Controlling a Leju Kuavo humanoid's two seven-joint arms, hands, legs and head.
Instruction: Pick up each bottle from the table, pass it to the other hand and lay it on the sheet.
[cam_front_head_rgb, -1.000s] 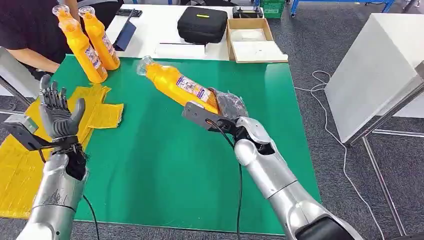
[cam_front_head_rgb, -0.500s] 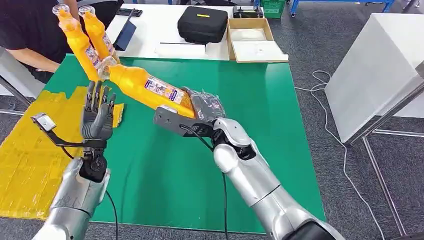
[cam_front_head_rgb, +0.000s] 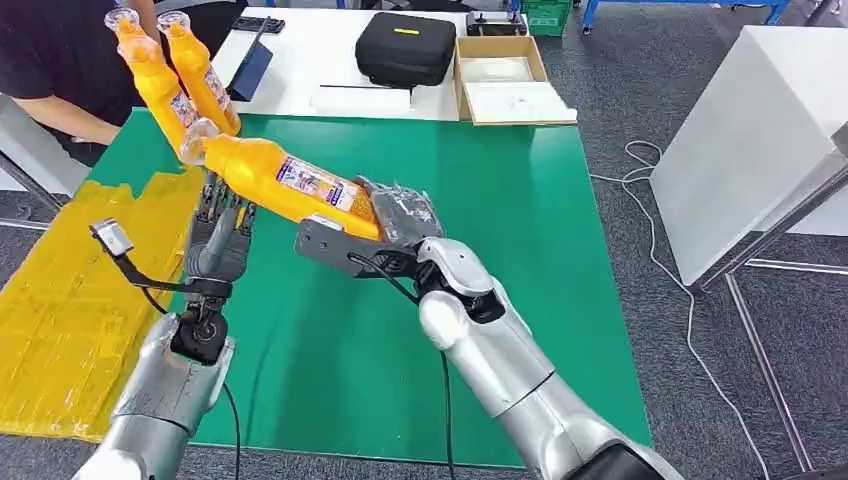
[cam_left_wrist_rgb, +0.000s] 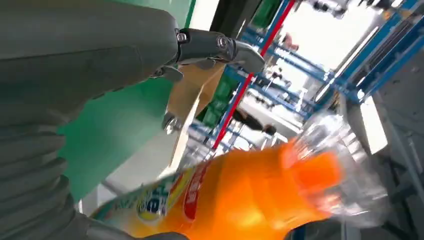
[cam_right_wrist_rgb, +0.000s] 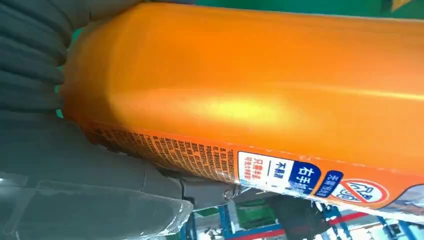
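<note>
My right hand (cam_front_head_rgb: 400, 215) grips the base of an orange bottle (cam_front_head_rgb: 285, 180) and holds it tilted above the green mat (cam_front_head_rgb: 520, 250), clear cap pointing to the far left. My left hand (cam_front_head_rgb: 222, 235) stands just beneath the bottle's neck half with its fingers upright and apart, holding nothing. In the left wrist view the bottle (cam_left_wrist_rgb: 240, 200) passes close by the thumb (cam_left_wrist_rgb: 215, 45). In the right wrist view the bottle (cam_right_wrist_rgb: 250, 100) lies against the right hand (cam_right_wrist_rgb: 35, 150). Three more orange bottles (cam_front_head_rgb: 160, 90) (cam_front_head_rgb: 205, 80) stand at the mat's far left corner. The yellow sheet (cam_front_head_rgb: 60, 300) lies at the left.
A person in black (cam_front_head_rgb: 50, 60) stands at the back left beside the standing bottles. Behind the mat a white table carries a black case (cam_front_head_rgb: 405, 48) and a cardboard box (cam_front_head_rgb: 510, 80). A white cabinet (cam_front_head_rgb: 760, 130) stands to the right.
My right hand has carried the bottle leftward across the mat. My left hand has moved right until it is under the bottle's neck end.
</note>
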